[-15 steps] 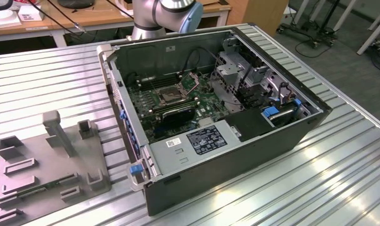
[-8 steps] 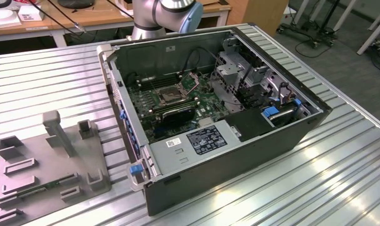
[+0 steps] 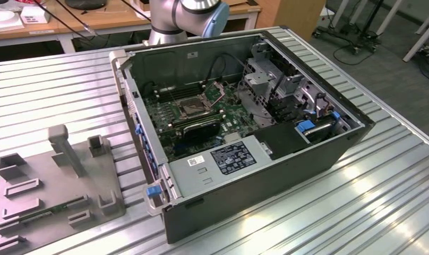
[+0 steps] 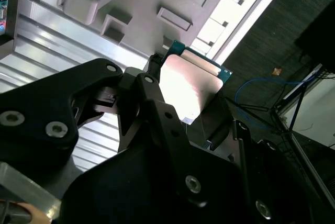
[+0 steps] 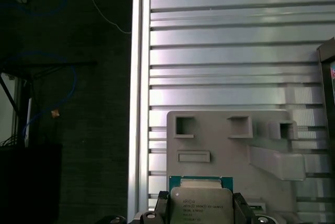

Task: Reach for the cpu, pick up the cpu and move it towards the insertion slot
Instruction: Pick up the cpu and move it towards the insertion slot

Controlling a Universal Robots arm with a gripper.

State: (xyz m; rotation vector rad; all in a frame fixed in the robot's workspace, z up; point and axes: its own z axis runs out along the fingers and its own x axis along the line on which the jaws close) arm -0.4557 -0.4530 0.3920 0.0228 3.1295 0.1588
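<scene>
Gripper [image 5: 201, 211] clenched on the flat square cpu with silvery lid and green rim [image 5: 200, 199], fingers on opposite edges, I judge to keep its underside untouched. It hangs over the grey plastic fixture [image 5: 230, 145] near the ribbed metal table's edge [image 5: 138, 103]. The dark, metal-framed insertion slot [image 3: 189, 106] lies well apart.

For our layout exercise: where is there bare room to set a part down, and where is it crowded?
Bare: ribbed table beyond the grey fixture, and along the dark side wall of the computer case. Crowded: inside the case. The gripper holds the cpu.
</scene>
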